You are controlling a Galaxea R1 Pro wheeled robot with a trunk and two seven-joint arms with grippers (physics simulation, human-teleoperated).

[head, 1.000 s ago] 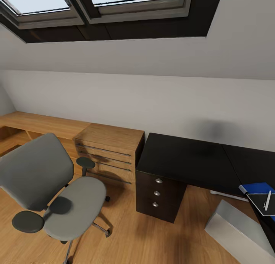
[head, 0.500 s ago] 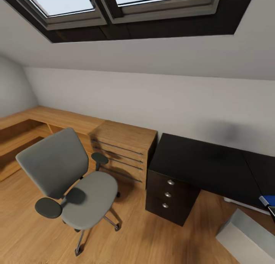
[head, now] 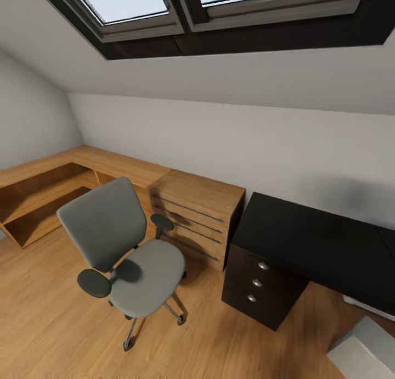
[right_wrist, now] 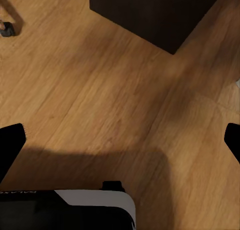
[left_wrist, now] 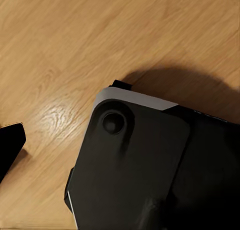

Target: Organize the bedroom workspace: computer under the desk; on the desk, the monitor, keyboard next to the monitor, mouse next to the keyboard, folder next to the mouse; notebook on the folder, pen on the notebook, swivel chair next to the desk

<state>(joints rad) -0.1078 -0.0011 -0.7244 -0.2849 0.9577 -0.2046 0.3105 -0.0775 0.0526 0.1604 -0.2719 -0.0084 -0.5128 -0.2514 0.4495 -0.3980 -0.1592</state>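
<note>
The grey swivel chair [head: 126,247] stands on the wood floor, its seat bare, a short way left of the black desk [head: 318,242]. The desk's top is bare where it shows. Below the desk's right part, a corner of the light grey computer [head: 365,351] rests on the floor. Monitor, keyboard, mouse, folder, notebook and pen are out of view. My right gripper [right_wrist: 120,150] hangs open over bare floor, near the desk's dark drawer pedestal [right_wrist: 150,15]. My left gripper [left_wrist: 120,150] hovers over my own dark base; one finger [left_wrist: 9,147] shows at the frame's edge.
A light wood cabinet [head: 197,217] with bar handles stands between chair and desk pedestal [head: 258,288]. A low wooden bench with open shelves [head: 44,187] runs along the left wall. The sloped ceiling holds skylights [head: 126,0]. A chair caster [right_wrist: 6,27] sits near my right gripper.
The head camera has swung left, so everything has slid right in the picture. The blue folder with notebook and pen has left the frame at the right edge. The chair itself has not moved.
</note>
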